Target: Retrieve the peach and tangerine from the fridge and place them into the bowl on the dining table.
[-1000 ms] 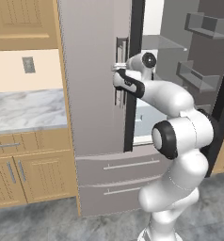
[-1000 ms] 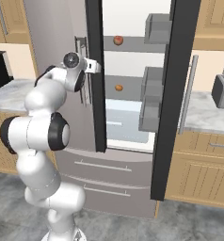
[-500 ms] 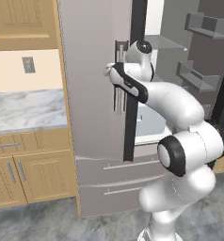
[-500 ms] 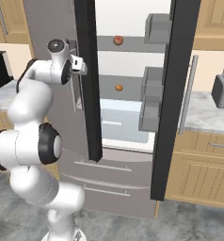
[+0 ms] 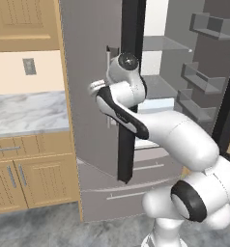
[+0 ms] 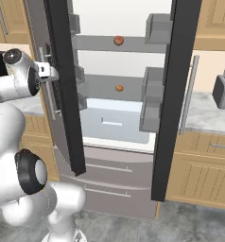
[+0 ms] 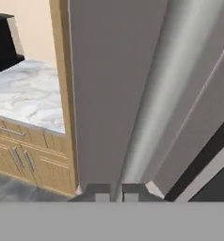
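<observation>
"Right base view first: what's the biggest thing in front of you?"

"I've got the fridge (image 6: 115, 182) with both upper doors swung open. The left door (image 6: 62, 94) stands edge-on to me and the right door (image 6: 173, 94) does too. Between them I can see grey shelves and a pale blue drawer (image 6: 113, 124) below them."

"And the fruit?"

"The peach (image 6: 118, 40) sits on the upper shelf, far back in the fridge. The tangerine (image 6: 119, 88) is on the shelf below, almost straight under it. They're well apart from the arm."

"Where's the arm?"

"I see it reaching up at the left, with the gripper (image 6: 52, 72) at the outer face of the left door, just beside its bar handle (image 6: 49, 101)."

"What are the fingers doing?"

"In the hand view the gripper (image 7: 115, 190) is closed, tips nearly together. I can't see anything between them. The handle (image 7: 180, 70) runs away just past the tips."
</observation>
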You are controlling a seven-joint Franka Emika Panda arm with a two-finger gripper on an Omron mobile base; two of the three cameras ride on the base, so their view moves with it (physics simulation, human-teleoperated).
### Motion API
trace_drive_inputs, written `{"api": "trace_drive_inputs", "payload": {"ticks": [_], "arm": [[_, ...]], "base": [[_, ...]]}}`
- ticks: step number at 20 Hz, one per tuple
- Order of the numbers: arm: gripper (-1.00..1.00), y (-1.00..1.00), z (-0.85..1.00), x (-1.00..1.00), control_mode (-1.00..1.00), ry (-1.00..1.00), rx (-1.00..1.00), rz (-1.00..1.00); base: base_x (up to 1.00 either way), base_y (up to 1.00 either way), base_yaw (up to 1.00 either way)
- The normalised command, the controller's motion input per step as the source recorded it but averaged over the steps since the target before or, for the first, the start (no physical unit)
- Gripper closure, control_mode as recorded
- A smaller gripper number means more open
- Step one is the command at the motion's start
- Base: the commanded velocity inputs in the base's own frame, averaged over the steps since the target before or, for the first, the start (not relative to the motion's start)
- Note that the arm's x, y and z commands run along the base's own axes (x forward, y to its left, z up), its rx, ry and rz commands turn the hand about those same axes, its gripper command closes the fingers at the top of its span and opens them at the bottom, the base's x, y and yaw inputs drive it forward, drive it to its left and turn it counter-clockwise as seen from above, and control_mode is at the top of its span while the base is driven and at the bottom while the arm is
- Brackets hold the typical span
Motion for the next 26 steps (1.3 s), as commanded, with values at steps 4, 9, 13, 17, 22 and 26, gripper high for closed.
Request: {"api": "trace_drive_inputs", "payload": {"ticks": [4, 9, 13, 17, 22, 26], "arm": [[-1.0, 0.95, 0.25, -1.0, -1.0, -0.13, -0.2, 0.03], [-1.0, 0.4, 0.61, -1.0, -1.0, -0.21, -0.12, 0.0], [-1.0, 0.11, 0.77, -1.0, -1.0, -0.16, -0.02, 0.0], [-1.0, -0.17, 0.35, -0.99, -1.0, -0.01, 0.26, -0.15], [-1.0, -0.62, 0.27, -0.98, -1.0, 0.05, 0.62, -0.21], [-1.0, -0.83, 0.41, -0.94, -1.0, 0.01, 0.74, -0.04]], "base": [[0.0, 0.0, 0.0], [0.0, 0.0, 0.0], [0.0, 0.0, 0.0], [0.0, 0.0, 0.0], [0.0, 0.0, 0.0], [0.0, 0.0, 0.0]]}}
